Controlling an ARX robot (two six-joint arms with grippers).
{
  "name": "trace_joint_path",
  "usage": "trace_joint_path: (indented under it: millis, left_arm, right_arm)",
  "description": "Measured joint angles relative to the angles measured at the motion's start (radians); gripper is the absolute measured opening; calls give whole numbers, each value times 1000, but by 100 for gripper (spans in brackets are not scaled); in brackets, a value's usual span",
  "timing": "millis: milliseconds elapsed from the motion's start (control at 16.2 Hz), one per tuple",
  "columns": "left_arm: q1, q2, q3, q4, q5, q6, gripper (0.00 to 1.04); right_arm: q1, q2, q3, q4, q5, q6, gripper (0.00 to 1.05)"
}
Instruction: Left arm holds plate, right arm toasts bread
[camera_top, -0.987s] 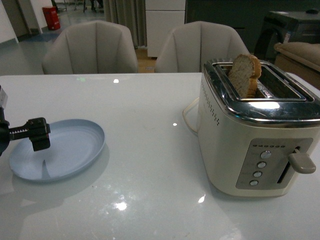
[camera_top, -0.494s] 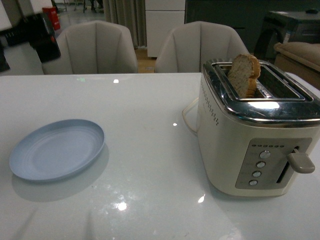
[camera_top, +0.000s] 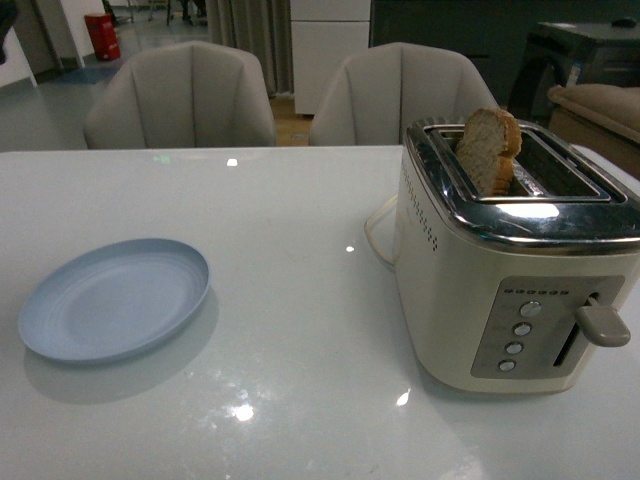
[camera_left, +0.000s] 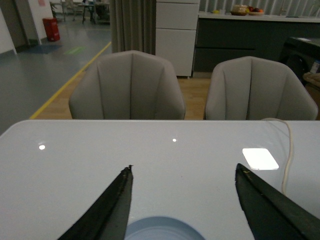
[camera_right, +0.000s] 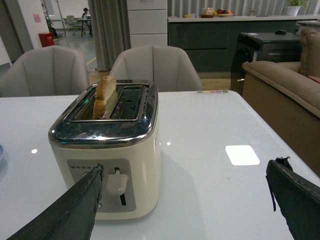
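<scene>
Standing in the front view: plate (camera_top: 115, 298), pale blue, flat on the white table (camera_top: 300, 250), well apart from the toaster (camera_top: 520, 260); nothing grips it. Bread (camera_top: 488, 148), half-slice, upright in the near slot, most of it above the chrome top; lever (camera_top: 603, 325) appears raised, so toasting likely not begun. Only the tip of the left gripper visible here.

Left wrist view: left gripper (camera_left: 182, 200), fingers partly open and closing, empty, poised above the plate's far rim, presumably to take hold.

Right wrist view: right gripper (camera_right: 187, 200), fingers wide apart, empty, facing the toaster's control face, pointing right of the lever.
</scene>
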Motion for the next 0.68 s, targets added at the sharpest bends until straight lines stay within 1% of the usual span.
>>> trace_joint_path:
  millis: [185, 247, 308, 370, 679]
  left_arm:
    - [12, -144, -183, 64, 3, 48, 28]
    - [43, -187, -245, 72, 51, 51, 15]
    - [59, -219, -291, 79, 52, 51, 4]
    - [66, -257, -336, 80, 49, 51, 2]
    - [62, -459, -495, 39, 55, 53, 2]
  right_arm:
    - [0, 0, 0, 0, 0, 0, 98]
    - [0, 0, 0, 0, 0, 0, 98]
    - [0, 0, 0, 0, 0, 0, 98]
    - [0, 0, 0, 0, 0, 0, 98]
    - [0, 0, 0, 0, 0, 0, 98]
